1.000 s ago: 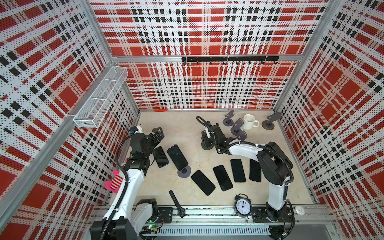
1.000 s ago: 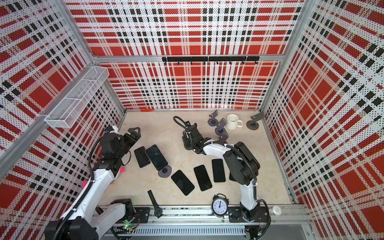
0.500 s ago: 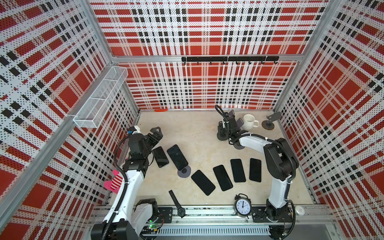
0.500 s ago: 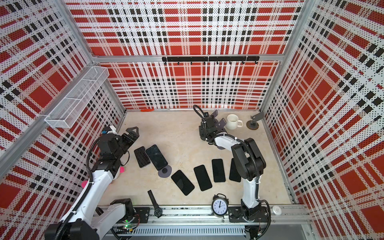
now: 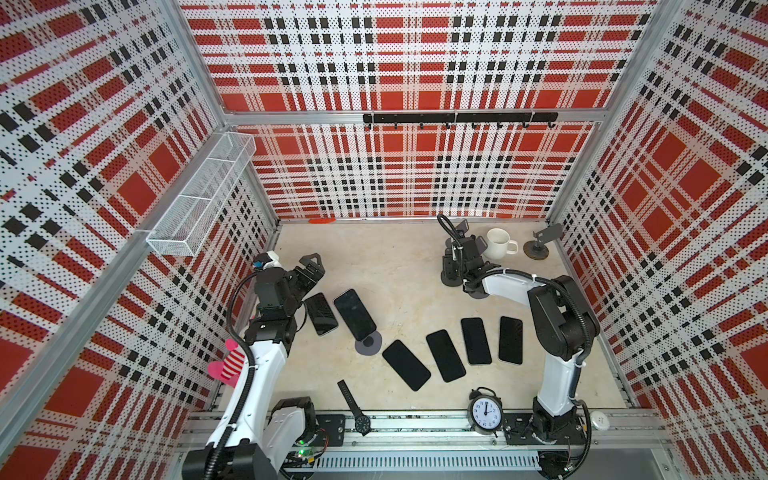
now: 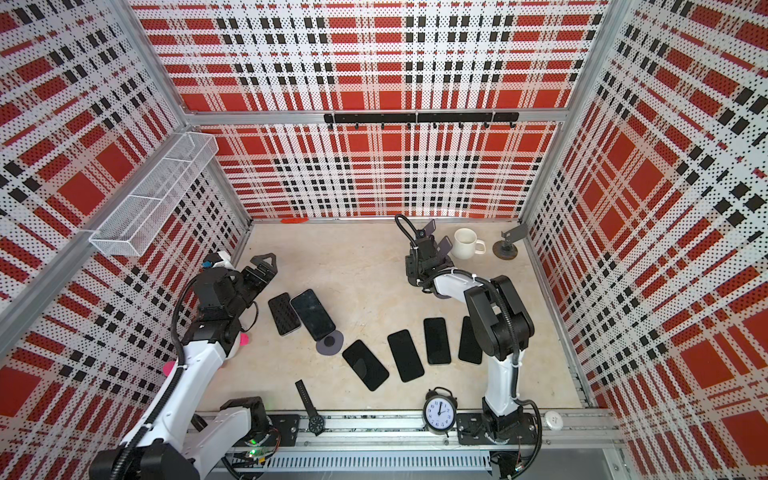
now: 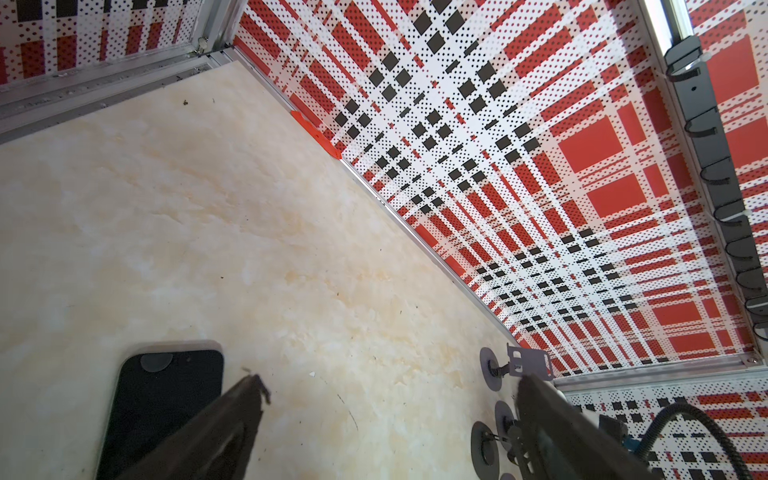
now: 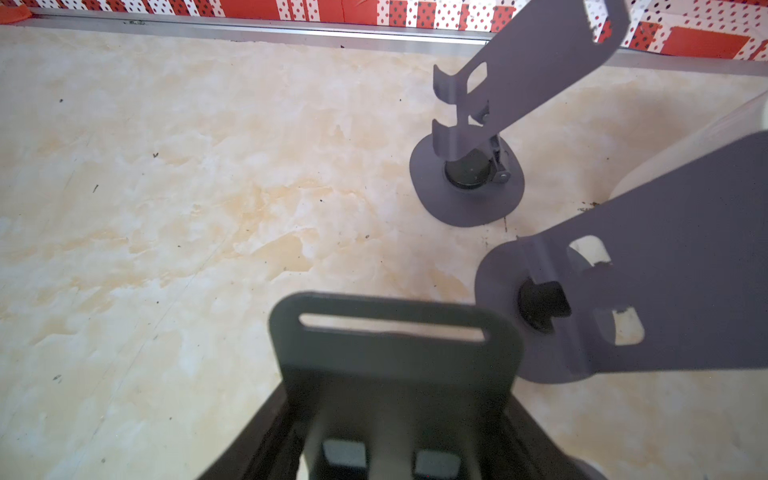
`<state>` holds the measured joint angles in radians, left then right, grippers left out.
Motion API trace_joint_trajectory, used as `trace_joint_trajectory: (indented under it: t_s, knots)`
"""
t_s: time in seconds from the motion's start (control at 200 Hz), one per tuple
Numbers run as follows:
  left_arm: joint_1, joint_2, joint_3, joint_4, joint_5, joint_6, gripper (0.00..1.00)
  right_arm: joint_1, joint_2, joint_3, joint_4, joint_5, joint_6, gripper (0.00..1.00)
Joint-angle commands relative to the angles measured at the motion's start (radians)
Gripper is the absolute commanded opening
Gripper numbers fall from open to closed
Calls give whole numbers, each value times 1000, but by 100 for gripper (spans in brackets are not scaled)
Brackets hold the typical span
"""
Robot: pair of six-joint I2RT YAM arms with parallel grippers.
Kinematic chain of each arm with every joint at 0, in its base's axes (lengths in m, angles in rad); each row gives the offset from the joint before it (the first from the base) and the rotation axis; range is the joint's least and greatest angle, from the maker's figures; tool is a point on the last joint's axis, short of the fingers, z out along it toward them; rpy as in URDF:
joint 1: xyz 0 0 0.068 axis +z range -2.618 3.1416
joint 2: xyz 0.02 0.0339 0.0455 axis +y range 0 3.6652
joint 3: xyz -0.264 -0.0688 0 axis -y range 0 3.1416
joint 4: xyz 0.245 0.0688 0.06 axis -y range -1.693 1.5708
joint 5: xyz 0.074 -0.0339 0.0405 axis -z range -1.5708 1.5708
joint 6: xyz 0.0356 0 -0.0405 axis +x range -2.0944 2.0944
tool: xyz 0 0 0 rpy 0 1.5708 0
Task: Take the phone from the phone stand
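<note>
Numerals legible on clock (image 5: 485,414) dial. Left gripper (image 5: 312,269) spread wide, well left of mug (image 5: 498,243); right gripper (image 8: 395,399) clamps dark stand (image 8: 395,349) near mug.

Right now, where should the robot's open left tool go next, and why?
Probably sideways and down onto the big black rectangular phone. It seems to be the only phone propped on a grey round-based stand, and the left tool is open, empty and right beside it.
</note>
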<state>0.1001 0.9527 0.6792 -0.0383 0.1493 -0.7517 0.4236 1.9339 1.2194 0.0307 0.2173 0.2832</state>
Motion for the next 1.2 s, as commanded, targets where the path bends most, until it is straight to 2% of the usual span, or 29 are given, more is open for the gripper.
trace_joint_trajectory:
  t_s: [0.0,0.256,0.576,0.767,0.932,1.192]
  knots:
    - [9,-22,-6,-11,7,15,98,-8,-20,-4,35,2,15,68]
    - [9,-27,0,-17,2,18,98,-7,-79,-27,56,-4,-22,79]
    - [16,-43,114,-176,-120,175,98,7,-236,-54,33,-4,-81,86]
    - [65,-43,210,-290,-166,266,98,39,-330,-44,14,-42,-160,86]
    - [66,-63,177,-289,-179,234,98,131,-365,-53,59,-126,-213,87]
    - [28,-103,143,-294,-285,180,98,406,-301,-40,104,-162,-278,90]
